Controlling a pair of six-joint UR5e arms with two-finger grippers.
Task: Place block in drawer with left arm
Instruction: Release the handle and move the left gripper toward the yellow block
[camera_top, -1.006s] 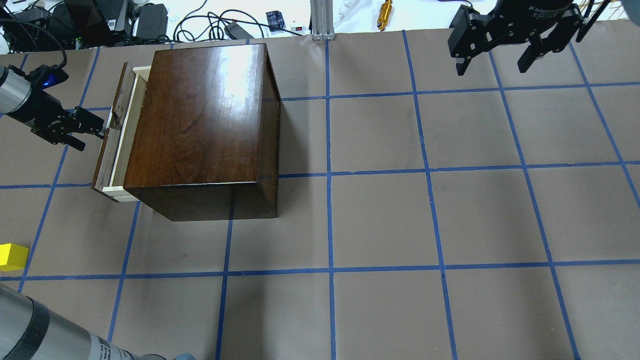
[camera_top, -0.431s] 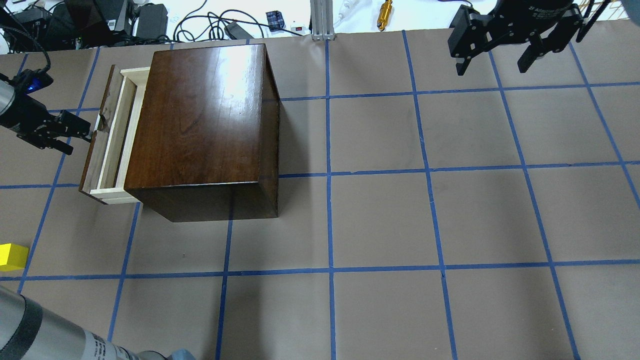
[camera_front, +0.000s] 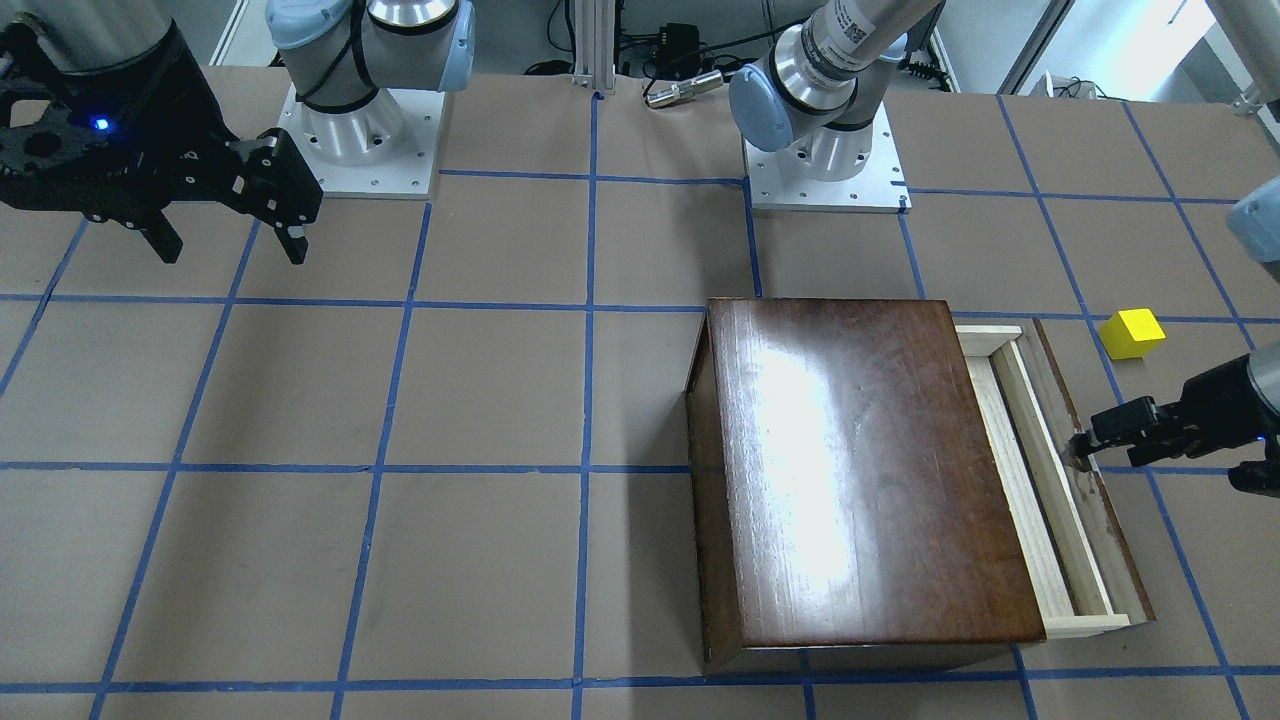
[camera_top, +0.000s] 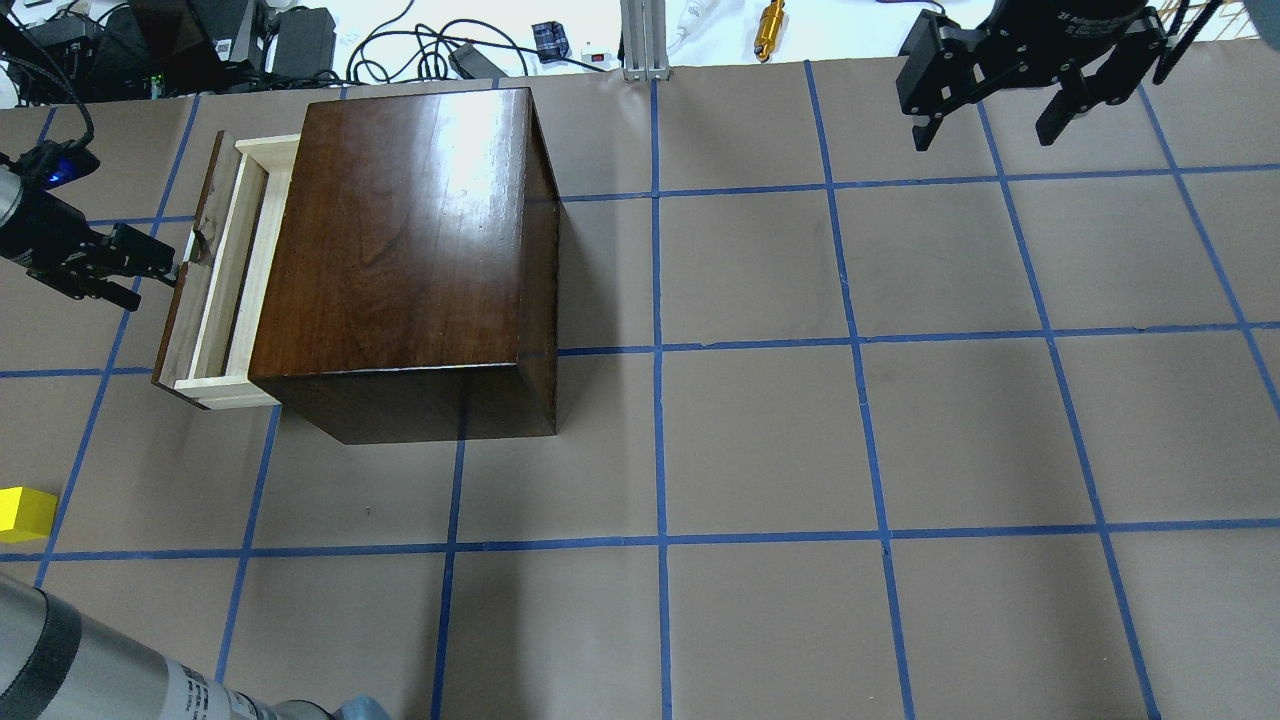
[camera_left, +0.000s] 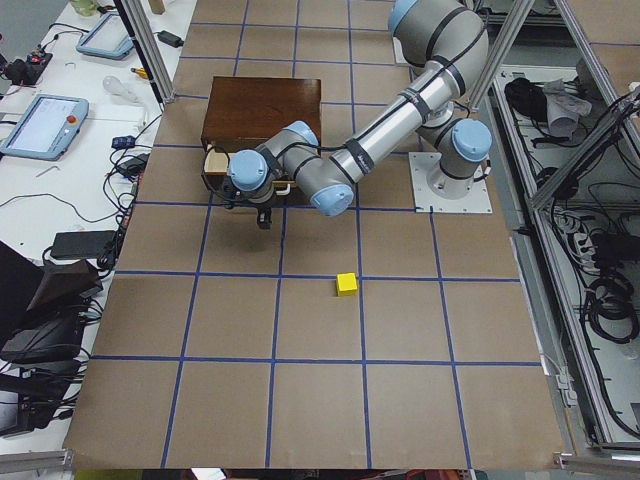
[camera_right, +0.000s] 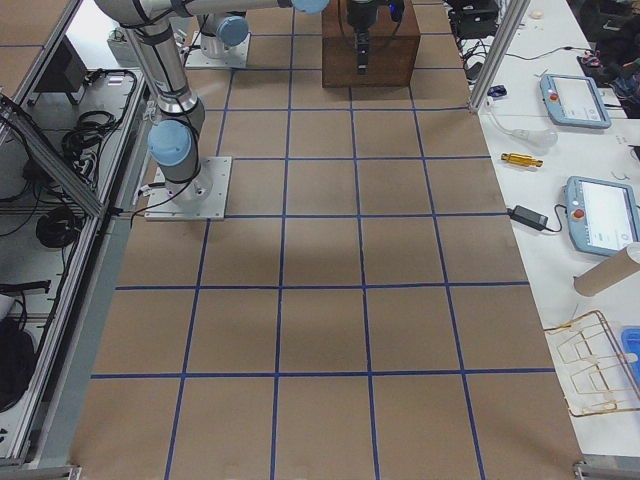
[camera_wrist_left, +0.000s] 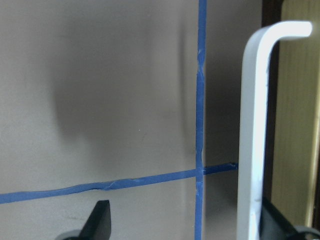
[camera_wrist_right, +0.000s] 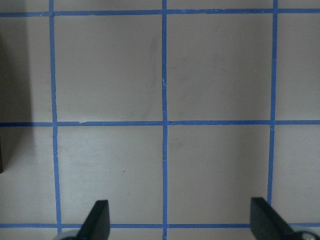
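The yellow block (camera_top: 25, 513) lies on the table near the left edge, apart from everything; it also shows in the front view (camera_front: 1132, 333). The drawer (camera_top: 215, 270) stands partly pulled out of the dark-brown box (camera_top: 400, 250), and its pale-wood inside shows empty. My left gripper (camera_top: 155, 280) is at the drawer's dark front panel. In the left wrist view its fingers (camera_wrist_left: 100, 220) stand wide apart, with the pale metal handle (camera_wrist_left: 252, 125) between them, close to the right-hand finger. My right gripper (camera_top: 990, 125) is open and empty, high over the far right of the table.
The table is brown paper with a blue tape grid (camera_top: 660, 350). Cables and power supplies (camera_top: 300, 40) lie beyond the far edge, behind the box. The left arm's forearm (camera_top: 90, 670) crosses the near left corner. The two arm bases (camera_front: 820, 160) stand at the robot's side.
The drawer has slid further out of the box to the left. My left gripper has moved left with it at the front panel. The block and the right arm have not moved.
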